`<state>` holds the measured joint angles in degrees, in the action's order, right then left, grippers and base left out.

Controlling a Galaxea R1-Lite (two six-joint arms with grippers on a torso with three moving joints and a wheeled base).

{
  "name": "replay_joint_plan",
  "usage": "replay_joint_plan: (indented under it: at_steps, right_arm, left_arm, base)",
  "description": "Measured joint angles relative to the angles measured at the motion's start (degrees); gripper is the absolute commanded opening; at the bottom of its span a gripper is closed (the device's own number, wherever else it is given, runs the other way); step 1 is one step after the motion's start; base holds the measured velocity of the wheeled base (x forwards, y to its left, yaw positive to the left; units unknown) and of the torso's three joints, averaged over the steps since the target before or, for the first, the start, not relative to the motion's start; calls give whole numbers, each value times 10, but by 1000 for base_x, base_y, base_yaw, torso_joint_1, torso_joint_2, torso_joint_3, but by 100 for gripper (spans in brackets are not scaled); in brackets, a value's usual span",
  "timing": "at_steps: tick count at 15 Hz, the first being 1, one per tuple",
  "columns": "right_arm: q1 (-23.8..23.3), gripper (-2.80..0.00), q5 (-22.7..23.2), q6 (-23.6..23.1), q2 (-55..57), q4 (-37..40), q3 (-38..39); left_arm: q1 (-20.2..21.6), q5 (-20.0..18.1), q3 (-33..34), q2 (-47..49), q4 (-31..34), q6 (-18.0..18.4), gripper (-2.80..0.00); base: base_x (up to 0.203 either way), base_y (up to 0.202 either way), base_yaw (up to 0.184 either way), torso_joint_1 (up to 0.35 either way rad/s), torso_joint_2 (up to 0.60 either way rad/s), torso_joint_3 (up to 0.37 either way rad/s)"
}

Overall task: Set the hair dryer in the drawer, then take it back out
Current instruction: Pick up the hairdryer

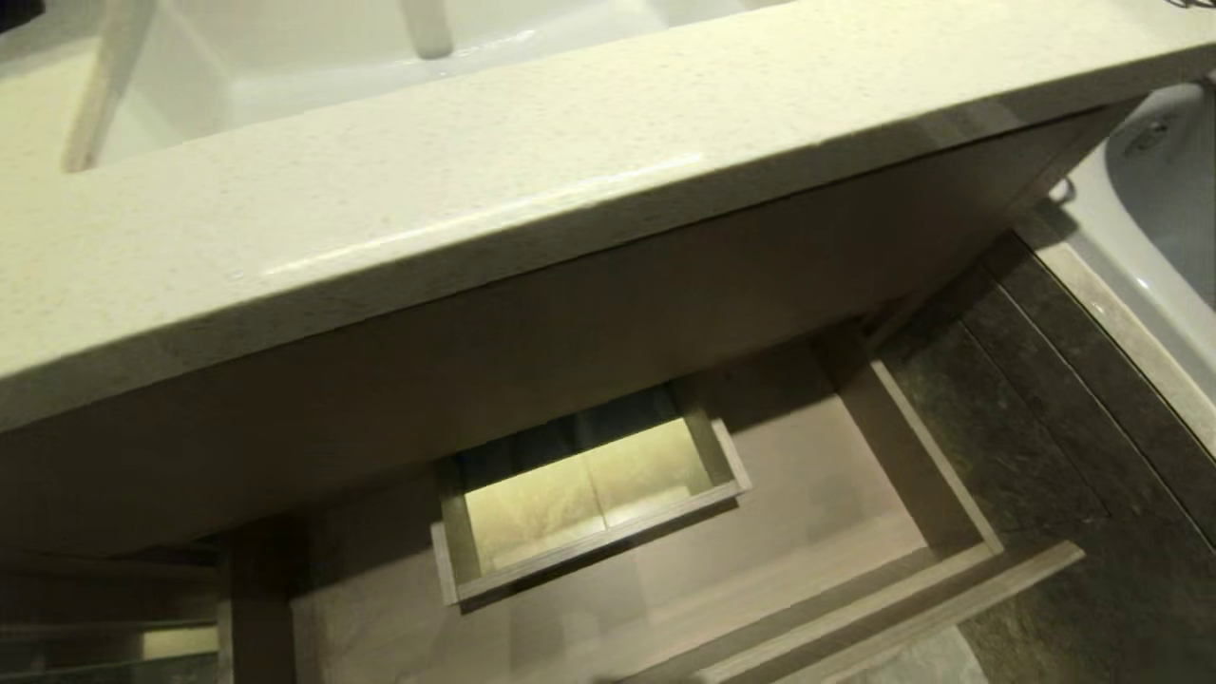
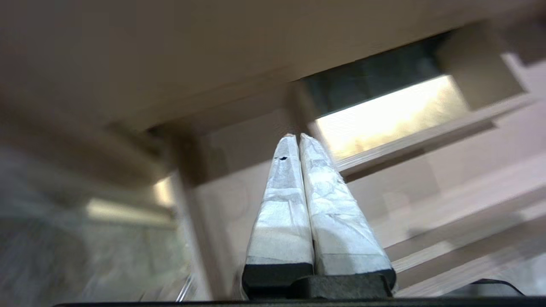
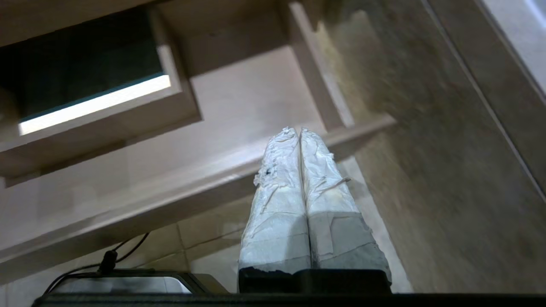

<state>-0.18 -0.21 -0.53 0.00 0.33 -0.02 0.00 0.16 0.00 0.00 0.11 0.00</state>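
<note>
1. From where I sat, the drawer (image 1: 836,532) was pulled out under the front edge of the desk (image 1: 532,190), its floor bare around the boxed cutout (image 1: 589,503).
2. The hair dryer was nowhere in any view, so I couldn't tell where it was. Not in the drawer, not on the visible strip of desk beside the sink (image 1: 313,57).
3. Left claw (image 2: 297,135) was pinched fully together on nothing, hanging near the drawer's left side.
4. Right claw (image 3: 297,129) was the same, closed tight and empty, over the drawer's front strip (image 3: 170,200) near its right corner.
5. My worry: reaching up for the dryer blind could knock a claw into the desk overhang, and the cutout walls leave little room to set it down flat.
</note>
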Motion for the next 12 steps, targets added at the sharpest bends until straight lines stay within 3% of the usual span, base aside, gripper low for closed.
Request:
replay_joint_plan:
  at_steps: [12]
  right_arm:
    - [0,-280,1,0,0,-1,0]
  left_arm:
    - [0,0,0,0,0,0,-280]
  base:
    - [0,0,-6,0,0,0]
